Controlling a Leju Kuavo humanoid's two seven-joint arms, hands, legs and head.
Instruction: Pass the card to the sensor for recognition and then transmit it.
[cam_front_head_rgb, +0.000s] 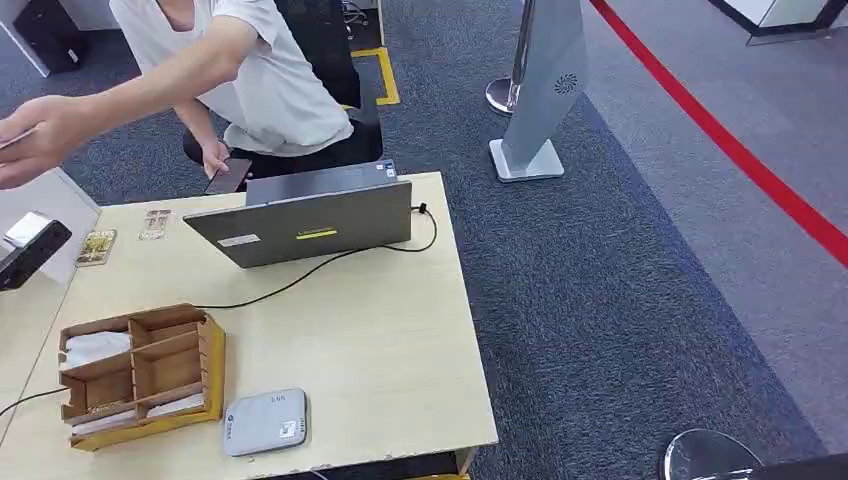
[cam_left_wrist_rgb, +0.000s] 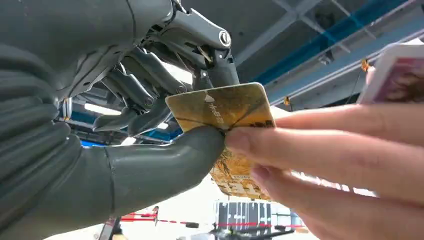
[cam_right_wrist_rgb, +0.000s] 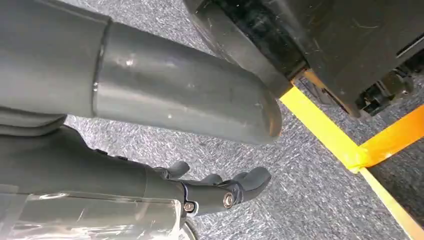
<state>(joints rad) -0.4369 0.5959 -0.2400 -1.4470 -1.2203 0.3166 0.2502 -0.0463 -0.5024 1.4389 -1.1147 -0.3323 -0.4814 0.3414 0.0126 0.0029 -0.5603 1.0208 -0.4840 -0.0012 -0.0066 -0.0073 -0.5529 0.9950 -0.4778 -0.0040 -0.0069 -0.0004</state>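
You have the wooden table ahead, with a grey laptop at its far edge, a wooden compartment box near left and a grey sensor just right of the box. A seated person reaches an arm far left. Your left hand pinches the gold card between thumb and fingers, while the person's fingers also grip it. Your right hand hangs above the carpet, fingers apart, holding nothing.
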